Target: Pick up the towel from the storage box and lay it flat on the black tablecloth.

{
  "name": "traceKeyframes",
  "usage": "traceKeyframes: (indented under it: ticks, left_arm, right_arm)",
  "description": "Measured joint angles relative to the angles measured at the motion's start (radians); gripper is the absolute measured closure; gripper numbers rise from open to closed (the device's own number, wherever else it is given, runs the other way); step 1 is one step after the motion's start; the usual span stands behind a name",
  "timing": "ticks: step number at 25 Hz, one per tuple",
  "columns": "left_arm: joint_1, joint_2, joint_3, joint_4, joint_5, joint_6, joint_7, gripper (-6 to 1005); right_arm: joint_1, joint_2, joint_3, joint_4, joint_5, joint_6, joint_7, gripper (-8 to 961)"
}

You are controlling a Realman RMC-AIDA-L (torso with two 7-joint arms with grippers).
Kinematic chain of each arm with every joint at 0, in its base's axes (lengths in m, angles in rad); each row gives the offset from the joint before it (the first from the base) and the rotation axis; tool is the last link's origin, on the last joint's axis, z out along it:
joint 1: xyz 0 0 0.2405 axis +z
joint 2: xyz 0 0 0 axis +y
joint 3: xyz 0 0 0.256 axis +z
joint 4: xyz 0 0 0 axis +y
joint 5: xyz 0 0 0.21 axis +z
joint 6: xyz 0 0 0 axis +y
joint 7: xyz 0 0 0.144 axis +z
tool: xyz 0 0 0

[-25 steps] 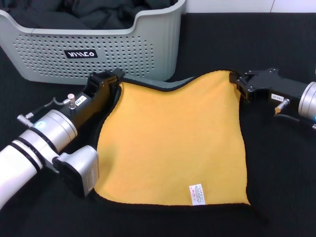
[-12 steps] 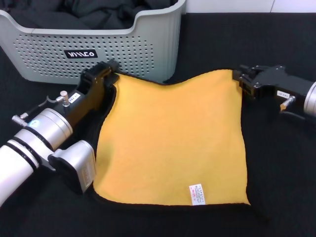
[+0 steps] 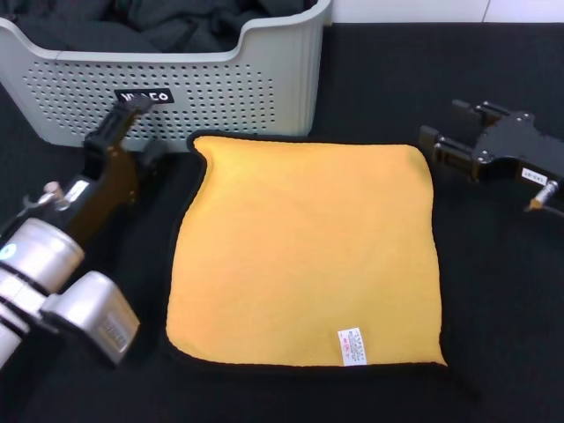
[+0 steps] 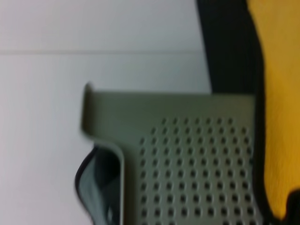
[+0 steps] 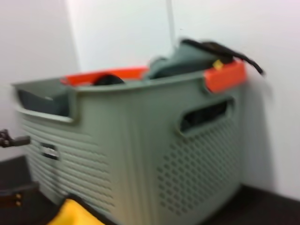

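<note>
1. The towel (image 3: 304,251) is lying flat, yellow-orange side up, on the black tablecloth (image 3: 502,291), with its white care label (image 3: 352,346) near the edge closest to the robot.
2. The storage box (image 3: 256,84) is standing just beyond the towel's far left corner, with dark cloths (image 3: 176,22) piled inside it.
3. The left gripper (image 3: 132,119) is hovering in front of the box wall, just left of the towel's far left corner and not touching the towel; its fingers are standing apart and holding nothing.
4. The right gripper (image 3: 445,141) is hanging just beside the towel's far right corner, clear of the fabric, with its fingers spread apart and empty.
5. The right wrist view is showing the box (image 5: 140,140) with a yellow towel corner (image 5: 75,213) at its foot.
</note>
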Motion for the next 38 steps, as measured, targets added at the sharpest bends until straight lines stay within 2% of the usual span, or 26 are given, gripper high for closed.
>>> traceKeyframes:
  ticks: [2,6,8,9,11,14,15,16,18,21,25,28,30,38]
  left_arm:
    - [0.026,0.000,0.000,-0.005,-0.023,0.037,-0.011,261]
    - [0.088,-0.001,0.000,-0.008,-0.044,0.115,-0.114,205]
    - [0.113,-0.001,0.000,-0.008,-0.050,0.161,-0.218,178]
    - [0.127,0.000,0.001,-0.008,-0.052,0.196,-0.315,164]
    - [0.145,0.003,0.005,-0.008,-0.051,0.263,-0.526,151]
    - [0.152,0.004,0.008,-0.009,-0.023,0.328,-0.858,153]
    - [0.150,0.008,0.008,-0.007,0.023,0.352,-1.046,154]
    - [0.149,0.009,0.009,-0.005,0.039,0.358,-1.099,157]
    - [0.133,0.030,0.009,0.010,0.116,0.387,-1.335,164]
    - [0.073,0.087,0.010,0.027,0.257,0.451,-1.699,173]
    - [-0.035,0.158,0.006,0.028,0.458,0.575,-1.985,186]
    - [-0.093,0.181,0.004,0.032,0.551,0.645,-2.069,195]
    - [-0.110,0.184,0.004,0.050,0.597,0.667,-2.089,202]
    - [-0.106,0.195,0.001,0.165,0.688,0.668,-2.154,250]
  right_arm:
    - [-0.039,0.000,0.012,-0.039,-0.001,0.078,-0.033,475]
    - [-0.061,-0.002,0.039,-0.046,-0.004,0.182,-0.068,390]
    - [-0.074,-0.005,0.056,-0.043,-0.005,0.254,-0.100,255]
    - [-0.079,-0.008,0.062,-0.043,-0.006,0.293,-0.111,187]
    - [-0.085,-0.020,0.068,-0.047,-0.010,0.367,-0.113,138]
    - [-0.086,-0.051,0.068,-0.052,-0.025,0.488,-0.077,65]
    - [-0.084,-0.063,0.069,-0.059,-0.037,0.538,-0.055,65]
    - [-0.083,-0.074,0.070,-0.068,-0.046,0.573,-0.037,65]
    - [-0.090,-0.091,0.073,-0.109,-0.066,0.644,0.004,66]
    - [-0.123,-0.104,0.076,-0.200,-0.097,0.711,0.054,66]
    - [-0.147,-0.104,0.078,-0.299,-0.144,0.723,0.112,66]
    - [-0.157,-0.100,0.078,-0.373,-0.189,0.728,0.162,67]
    - [-0.163,-0.099,0.078,-0.408,-0.207,0.731,0.192,67]
    - [-0.175,-0.102,0.088,-0.435,-0.217,0.738,0.227,68]
